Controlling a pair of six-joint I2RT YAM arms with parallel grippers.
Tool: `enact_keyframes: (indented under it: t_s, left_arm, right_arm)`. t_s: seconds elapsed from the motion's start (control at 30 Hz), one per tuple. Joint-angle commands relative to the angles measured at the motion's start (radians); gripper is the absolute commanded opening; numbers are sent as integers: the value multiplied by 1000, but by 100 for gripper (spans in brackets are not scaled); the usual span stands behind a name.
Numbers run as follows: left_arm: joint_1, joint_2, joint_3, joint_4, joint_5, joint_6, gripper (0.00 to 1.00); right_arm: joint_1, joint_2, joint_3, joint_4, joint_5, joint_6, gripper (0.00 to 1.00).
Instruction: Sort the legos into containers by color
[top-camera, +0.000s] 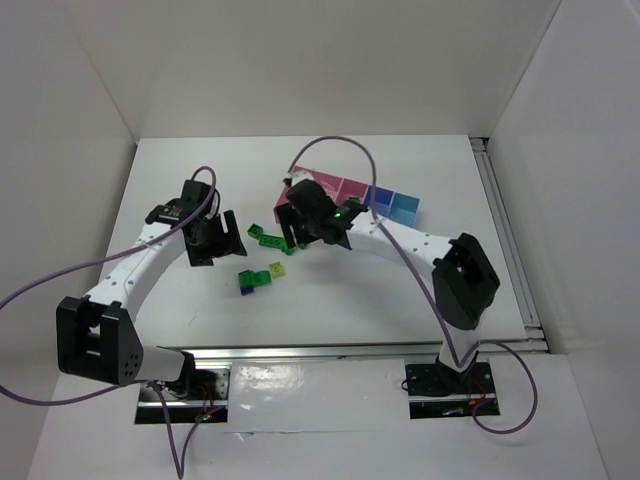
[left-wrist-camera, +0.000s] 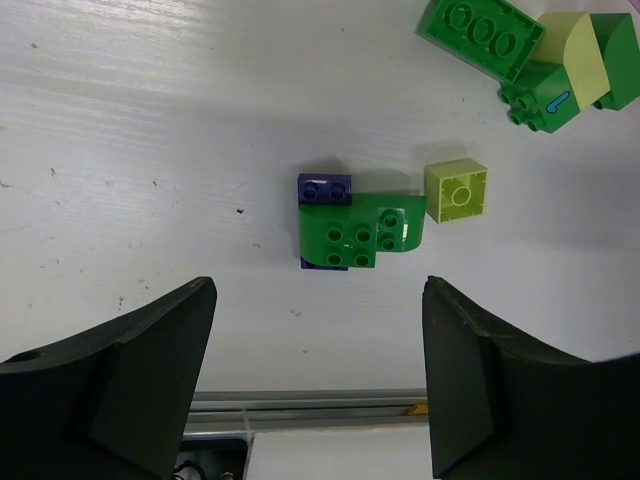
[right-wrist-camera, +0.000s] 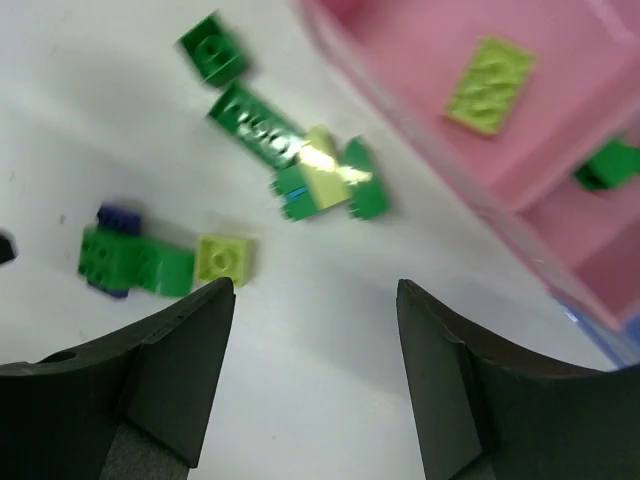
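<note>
Loose legos lie on the white table: a dark green brick stacked on a blue one (left-wrist-camera: 352, 233), a lime square (left-wrist-camera: 457, 190), a green plate (left-wrist-camera: 480, 35) and a green-and-cream cluster (left-wrist-camera: 560, 85). In the top view they show as small pieces (top-camera: 268, 238) between the arms. My left gripper (left-wrist-camera: 318, 385) hangs open just short of the green-on-blue stack, with nothing between its fingers. My right gripper (right-wrist-camera: 315, 335) is open and empty above the table beside the pink container (right-wrist-camera: 400, 50), which holds a lime plate (right-wrist-camera: 490, 85). A green brick (right-wrist-camera: 610, 165) lies in the neighbouring compartment.
The containers form a row, from pink (top-camera: 318, 186) through magenta (top-camera: 350, 190) to blue (top-camera: 380, 197) and light blue (top-camera: 404, 208). White walls enclose the table. A metal rail (top-camera: 350, 350) runs along the near edge.
</note>
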Motion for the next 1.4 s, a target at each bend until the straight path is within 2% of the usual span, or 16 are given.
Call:
enact_keyframes:
  t_s: [0.0, 0.13, 0.33, 0.63, 0.73, 0.93, 1.13, 1.23, 1.37]
  left_arm:
    - [-4, 16, 13, 10, -4, -33, 86]
    - [5, -2, 4, -1, -58, -95, 86]
    - [54, -22, -45, 17, -20, -120, 86]
    - [64, -22, -65, 27, 14, -111, 86]
    - [64, -22, -65, 36, 14, -111, 85]
    - [73, -22, -65, 36, 14, -102, 85]
    - [73, -1, -65, 45, 34, -71, 85]
    - [73, 24, -65, 54, 78, -51, 85]
    - [73, 64, -83, 65, 115, -51, 87]
  right_arm:
    - [55, 82, 68, -38, -71, -97, 73]
    - [103, 148, 118, -68, -198, -94, 73]
    - [126, 237, 155, -90, -199, -45, 73]
    - [126, 352, 212, -71, -165, 1, 71]
    - [126, 377, 223, -71, -145, 23, 67]
    - [126, 387, 220, -62, -122, 44, 50]
    - [126, 265, 192, -53, -64, 55, 28]
    - [116, 199, 170, -44, -1, 55, 28]
    - [35, 133, 158, -35, 10, 55, 28]
